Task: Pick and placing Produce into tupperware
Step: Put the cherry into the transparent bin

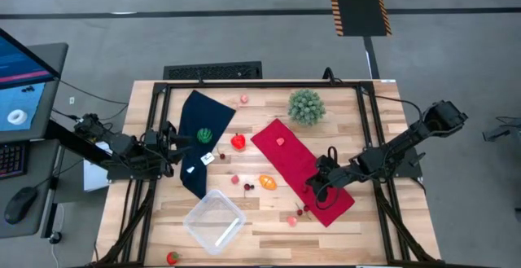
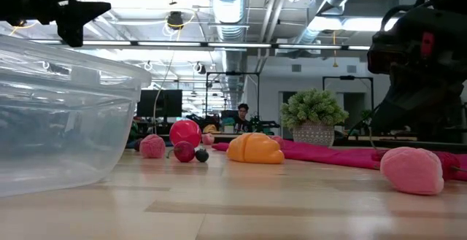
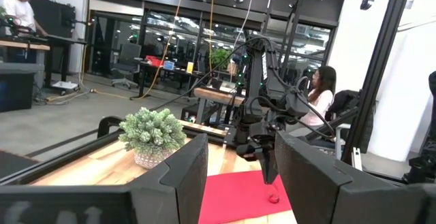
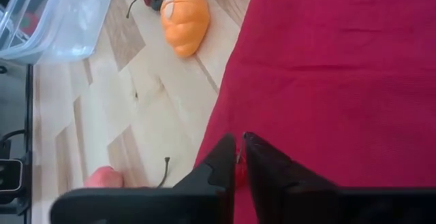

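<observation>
The clear tupperware [image 1: 214, 221] sits near the table's near edge, with nothing inside that I can see. Small produce lies scattered: an orange pumpkin [image 1: 267, 182], a red piece [image 1: 238, 142], dark cherries [image 1: 248, 186], pink pieces [image 1: 291, 219] and a strawberry [image 1: 172, 258]. My right gripper [image 1: 312, 188] is low over the near end of the red cloth [image 1: 293, 158], shut on a small red berry. My left gripper [image 1: 181, 140] waits open over the dark blue cloth [image 1: 199, 125], holding nothing. My right gripper [image 4: 238, 141] has a small bright red berry [image 4: 240, 173] pinched between its two fingers [image 4: 223, 157]. The fingers come from above, slanting toward the table's left. Whether the berry still rests on the red cloth [image 4: 340, 67], I cannot tell.
A spiky green plant ball [image 1: 306, 105] stands at the far side, beside the red cloth. A green piece [image 1: 205, 135] and a white tag lie on the blue cloth. Bare wood lies between the tupperware and the red cloth. A monitor and a mouse sit off the table's left.
</observation>
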Motion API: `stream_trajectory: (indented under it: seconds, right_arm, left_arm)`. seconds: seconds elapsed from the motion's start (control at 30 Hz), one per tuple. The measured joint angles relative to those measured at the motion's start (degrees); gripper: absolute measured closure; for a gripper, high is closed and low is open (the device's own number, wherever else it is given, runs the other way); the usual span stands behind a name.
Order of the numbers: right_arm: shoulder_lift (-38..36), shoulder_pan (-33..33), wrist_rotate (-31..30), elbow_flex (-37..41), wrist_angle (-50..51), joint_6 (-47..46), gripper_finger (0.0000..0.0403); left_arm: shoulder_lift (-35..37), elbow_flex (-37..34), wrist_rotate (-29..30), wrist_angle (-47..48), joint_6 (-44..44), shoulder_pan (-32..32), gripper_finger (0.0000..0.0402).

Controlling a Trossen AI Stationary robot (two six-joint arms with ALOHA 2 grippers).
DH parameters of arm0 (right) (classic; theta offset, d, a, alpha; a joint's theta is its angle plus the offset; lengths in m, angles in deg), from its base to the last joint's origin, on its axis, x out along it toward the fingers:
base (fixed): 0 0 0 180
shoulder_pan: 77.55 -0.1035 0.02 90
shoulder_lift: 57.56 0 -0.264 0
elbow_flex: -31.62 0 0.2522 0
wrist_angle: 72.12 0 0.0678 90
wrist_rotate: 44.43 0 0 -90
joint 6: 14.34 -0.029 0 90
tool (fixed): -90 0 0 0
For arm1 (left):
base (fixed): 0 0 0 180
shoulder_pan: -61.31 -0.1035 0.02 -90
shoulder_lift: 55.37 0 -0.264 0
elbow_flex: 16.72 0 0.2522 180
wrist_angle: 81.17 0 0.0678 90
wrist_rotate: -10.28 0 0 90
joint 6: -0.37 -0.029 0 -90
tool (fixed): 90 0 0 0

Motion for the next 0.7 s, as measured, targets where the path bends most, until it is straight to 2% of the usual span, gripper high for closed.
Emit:
stream_trajectory:
  seconds: [0.27,0.5,0.7]
  right_arm:
    - [0.00,0.00,-0.18,0.02,-0.04,0.15,0.0391]
    - [0.00,0.00,-1.19,0.02,-0.19,-0.24,0.0379]
    - [0.00,0.79,-1.38,0.02,-0.40,0.18,0.0392]
  left_arm:
    - [0.00,0.00,0.12,0.00,0.00,0.01,0.0239]
    - [0.00,0.00,0.57,-0.01,-0.07,0.01,0.0239]
    - [0.00,0.00,0.72,-0.04,-0.09,0.01,0.0239]
